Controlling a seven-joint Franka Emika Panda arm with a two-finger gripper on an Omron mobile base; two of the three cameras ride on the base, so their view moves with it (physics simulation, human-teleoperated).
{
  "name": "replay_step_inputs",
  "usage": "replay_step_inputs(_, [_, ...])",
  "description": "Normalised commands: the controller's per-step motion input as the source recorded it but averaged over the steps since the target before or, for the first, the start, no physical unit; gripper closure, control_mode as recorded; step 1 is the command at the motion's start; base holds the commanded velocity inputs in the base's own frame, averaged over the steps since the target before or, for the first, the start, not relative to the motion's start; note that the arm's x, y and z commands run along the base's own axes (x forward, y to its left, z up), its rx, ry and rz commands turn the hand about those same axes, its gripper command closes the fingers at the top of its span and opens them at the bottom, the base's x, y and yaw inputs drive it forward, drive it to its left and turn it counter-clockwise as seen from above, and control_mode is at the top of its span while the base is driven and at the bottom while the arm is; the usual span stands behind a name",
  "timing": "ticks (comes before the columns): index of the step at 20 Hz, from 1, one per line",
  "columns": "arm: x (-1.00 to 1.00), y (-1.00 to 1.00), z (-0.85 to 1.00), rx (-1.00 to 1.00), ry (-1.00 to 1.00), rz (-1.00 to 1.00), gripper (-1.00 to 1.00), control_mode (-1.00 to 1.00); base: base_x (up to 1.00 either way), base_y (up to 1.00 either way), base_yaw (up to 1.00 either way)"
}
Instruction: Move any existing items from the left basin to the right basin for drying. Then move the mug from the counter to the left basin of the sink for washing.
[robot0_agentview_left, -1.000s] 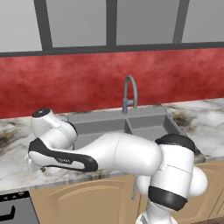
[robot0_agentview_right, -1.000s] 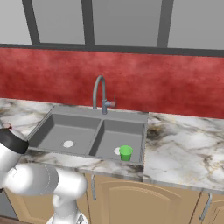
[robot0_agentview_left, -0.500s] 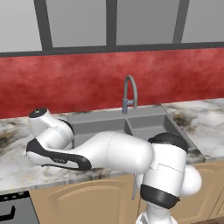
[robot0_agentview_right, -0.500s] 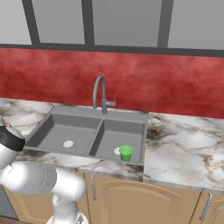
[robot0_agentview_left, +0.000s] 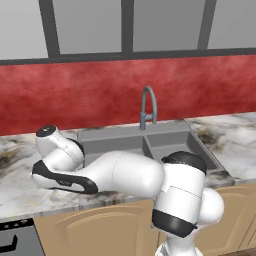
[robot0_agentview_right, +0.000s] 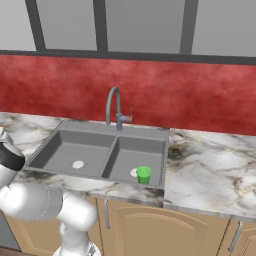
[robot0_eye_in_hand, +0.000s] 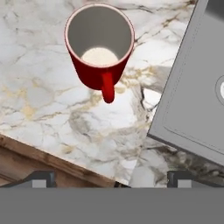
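In the left base view the arm reaches low and far to its left over the counter (robot0_agentview_left: 20, 190), its white links covering the front of the sink (robot0_agentview_left: 150, 137). Compared with a second ago, the elbow and wrist sit a little further left and lower there. In the right base view the green cup (robot0_agentview_right: 144, 174) stands in the right basin (robot0_agentview_right: 137, 160) next to the drain, and the left basin (robot0_agentview_right: 75, 152) holds nothing but its drain, so the first part of the task looks done; cup and sink are where they were a second ago. In the hand view the mug (robot0_eye_in_hand: 99, 48) stands upright on the marble, handle toward the camera, just beside the sink's edge. The finger tips sit wide apart at the bottom, so the gripper (robot0_eye_in_hand: 111, 178) is released and short of the mug. The risk I see: closing on the protruding handle or clipping the rim could tip the mug or push it away.
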Motion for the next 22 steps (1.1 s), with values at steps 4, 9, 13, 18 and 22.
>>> replay_step_inputs(4, [0.29, 0.00, -0.24, 0.00, -0.01, 0.00, -1.00, -1.00, 0.00, 0.00, 0.00])
replay_step_inputs(9, [0.21, 0.12, -0.18, 0.00, -0.01, 0.02, -1.00, -1.00, 0.00, 0.00, 0.00])
replay_step_inputs(13, [0.13, 0.14, -0.14, 0.00, 0.00, 0.05, -1.00, -1.00, 0.00, 0.00, 0.00])
replay_step_inputs(18, [0.11, 0.05, -0.13, 0.00, 0.00, 0.06, -1.00, -1.00, 0.00, 0.00, 0.00])
replay_step_inputs(22, [0.19, 0.04, -0.14, 0.00, 0.00, 0.06, -1.00, -1.00, 0.00, 0.00, 0.00])
